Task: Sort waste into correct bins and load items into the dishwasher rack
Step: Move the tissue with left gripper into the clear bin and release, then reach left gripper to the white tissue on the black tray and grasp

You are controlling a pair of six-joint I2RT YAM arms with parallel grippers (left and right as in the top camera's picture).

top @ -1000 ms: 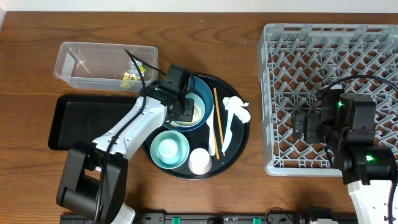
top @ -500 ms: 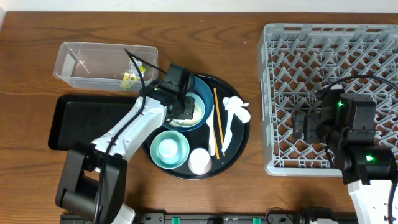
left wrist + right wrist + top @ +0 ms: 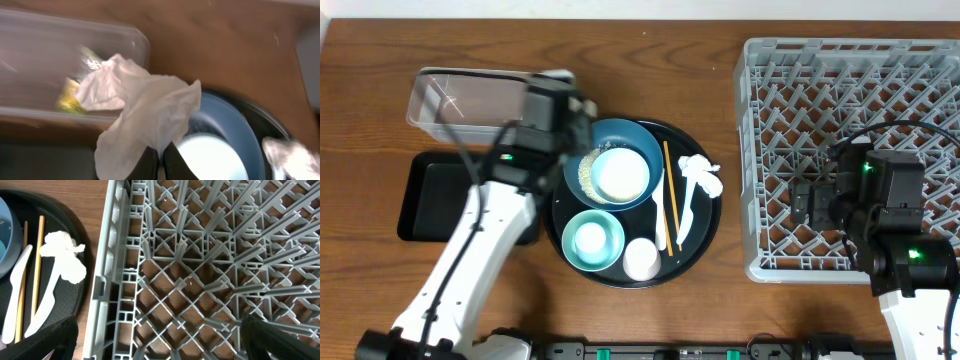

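While the left fingers (image 3: 148, 167) are shut tight on a white paper napkin (image 3: 145, 107), the napkin hangs in the air, up off the bench (image 3: 650, 60). Behind it in the wrist view are one corner of the clear tub (image 3: 470, 100) and the edge of the big blue bowl (image 3: 630, 135). A small yellow and green wrapper (image 3: 70, 97) lies inside the tub.

The blue bowl stands on the round black tray (image 3: 705, 235). A small white bowl (image 3: 620, 175) sits inside it, with rice grains (image 3: 586, 178) beside it. A green bowl (image 3: 610, 222) with a pale blue cup (image 3: 590, 240) in it stands near, and a pale cup (image 3: 641, 258) is just beside that. Chopsticks (image 3: 38, 270), white cutlery (image 3: 14, 297) and a second napkin (image 3: 65, 260) lie on the same tray.

A flat black tray (image 3: 430, 200) lies next to the tub. The right fingers (image 3: 45, 342) are wide apart and hold nothing, over the grey rack (image 3: 850, 70).
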